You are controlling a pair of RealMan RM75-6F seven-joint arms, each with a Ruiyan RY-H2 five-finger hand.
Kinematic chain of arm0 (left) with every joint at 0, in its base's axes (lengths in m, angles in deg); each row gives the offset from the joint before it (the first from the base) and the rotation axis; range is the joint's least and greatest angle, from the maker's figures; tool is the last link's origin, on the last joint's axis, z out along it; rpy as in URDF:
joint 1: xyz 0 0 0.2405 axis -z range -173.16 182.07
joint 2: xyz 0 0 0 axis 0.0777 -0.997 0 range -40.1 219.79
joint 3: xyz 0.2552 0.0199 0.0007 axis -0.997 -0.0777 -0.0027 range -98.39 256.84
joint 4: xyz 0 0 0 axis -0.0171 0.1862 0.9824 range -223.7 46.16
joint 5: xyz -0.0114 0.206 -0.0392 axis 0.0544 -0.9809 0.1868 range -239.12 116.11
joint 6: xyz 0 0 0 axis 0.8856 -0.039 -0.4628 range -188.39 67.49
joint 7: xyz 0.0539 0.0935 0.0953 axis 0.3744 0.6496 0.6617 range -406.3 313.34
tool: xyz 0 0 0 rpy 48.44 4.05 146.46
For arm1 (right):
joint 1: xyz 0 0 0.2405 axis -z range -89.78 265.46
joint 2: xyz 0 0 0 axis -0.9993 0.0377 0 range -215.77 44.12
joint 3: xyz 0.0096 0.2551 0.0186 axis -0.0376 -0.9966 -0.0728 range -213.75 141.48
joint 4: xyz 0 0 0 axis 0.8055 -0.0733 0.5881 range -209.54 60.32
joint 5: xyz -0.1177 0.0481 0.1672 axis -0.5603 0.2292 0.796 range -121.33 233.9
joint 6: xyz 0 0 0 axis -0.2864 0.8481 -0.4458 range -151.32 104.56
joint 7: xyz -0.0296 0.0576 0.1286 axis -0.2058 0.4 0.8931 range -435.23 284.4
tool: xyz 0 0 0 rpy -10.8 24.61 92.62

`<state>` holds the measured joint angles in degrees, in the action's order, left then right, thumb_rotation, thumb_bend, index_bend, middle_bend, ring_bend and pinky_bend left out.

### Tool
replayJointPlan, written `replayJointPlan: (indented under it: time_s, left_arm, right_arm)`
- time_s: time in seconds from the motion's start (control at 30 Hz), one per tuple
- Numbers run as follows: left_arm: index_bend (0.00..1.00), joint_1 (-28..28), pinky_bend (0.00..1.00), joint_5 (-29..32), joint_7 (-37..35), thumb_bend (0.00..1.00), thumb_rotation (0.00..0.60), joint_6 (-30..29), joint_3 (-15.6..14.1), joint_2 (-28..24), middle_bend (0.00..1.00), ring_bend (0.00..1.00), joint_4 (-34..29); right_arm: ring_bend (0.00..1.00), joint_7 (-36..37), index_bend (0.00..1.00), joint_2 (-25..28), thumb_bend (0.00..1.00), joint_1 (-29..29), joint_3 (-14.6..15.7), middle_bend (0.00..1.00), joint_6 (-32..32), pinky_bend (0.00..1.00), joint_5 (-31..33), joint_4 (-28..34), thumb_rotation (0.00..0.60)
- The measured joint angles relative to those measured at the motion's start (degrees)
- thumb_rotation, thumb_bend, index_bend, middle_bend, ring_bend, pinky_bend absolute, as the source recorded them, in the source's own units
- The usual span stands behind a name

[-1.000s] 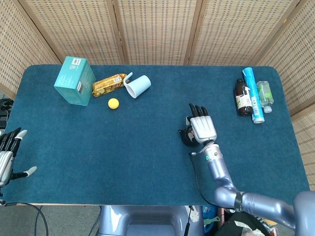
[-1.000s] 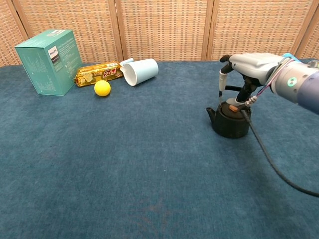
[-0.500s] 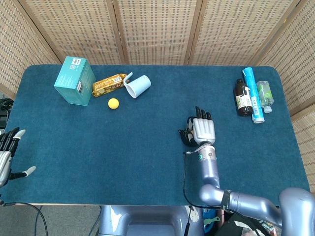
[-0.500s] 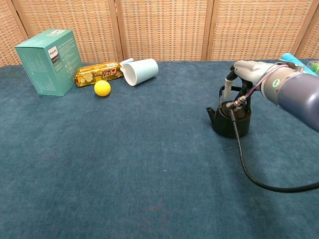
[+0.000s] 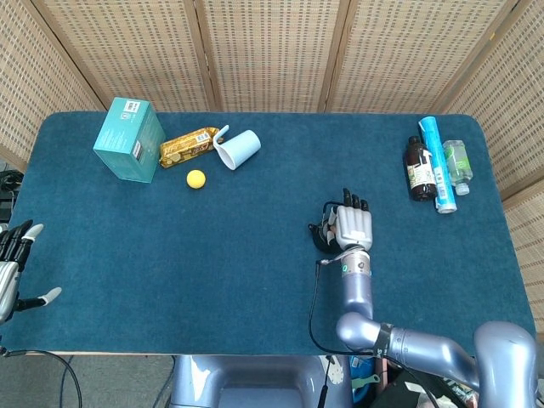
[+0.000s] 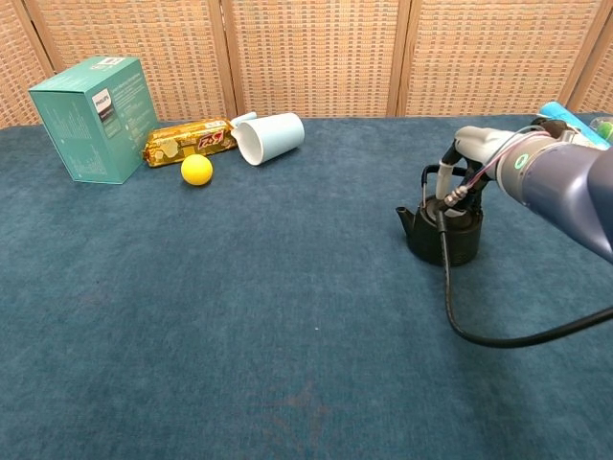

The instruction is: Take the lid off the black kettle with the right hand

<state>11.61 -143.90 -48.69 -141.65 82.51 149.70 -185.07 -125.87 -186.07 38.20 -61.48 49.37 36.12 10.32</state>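
Observation:
The black kettle (image 6: 442, 238) stands upright on the blue table, right of centre, its spout pointing left. My right hand (image 6: 477, 150) sits directly over it. The thumb and a dark finger reach down to the kettle's top, hiding the lid and its knob, so I cannot see whether they pinch it. From the head view the right hand (image 5: 350, 225) covers most of the kettle (image 5: 318, 236), with only the dark left edge showing. My left hand (image 5: 15, 265) hangs off the table's left edge, fingers spread and empty.
A teal box (image 6: 91, 117), a gold snack pack (image 6: 190, 140), a yellow ball (image 6: 196, 170) and a tipped pale-blue cup (image 6: 269, 137) lie at the far left. A brown bottle (image 5: 417, 169), a blue tube (image 5: 438, 163) and a clear bottle (image 5: 457, 166) lie at the far right.
My right hand has dropped and drawn back over the kettle, and its fingers now reach the top and cover the lid's brown knob. The kettle and left hand have not moved.

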Motion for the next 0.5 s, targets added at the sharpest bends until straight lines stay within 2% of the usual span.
replayJointPlan:
  time_s: [0.5]
  left_arm:
    - [0.00, 0.0, 0.00, 0.1, -0.1, 0.08, 0.600, 0.0, 0.0, 0.0, 0.00, 0.00, 0.1]
  right_arm:
    - [0.00, 0.7, 0.51, -1.4, 0.55, -0.5, 1.2, 0.00, -0.3, 0.13, -0.1, -2.9, 0.600]
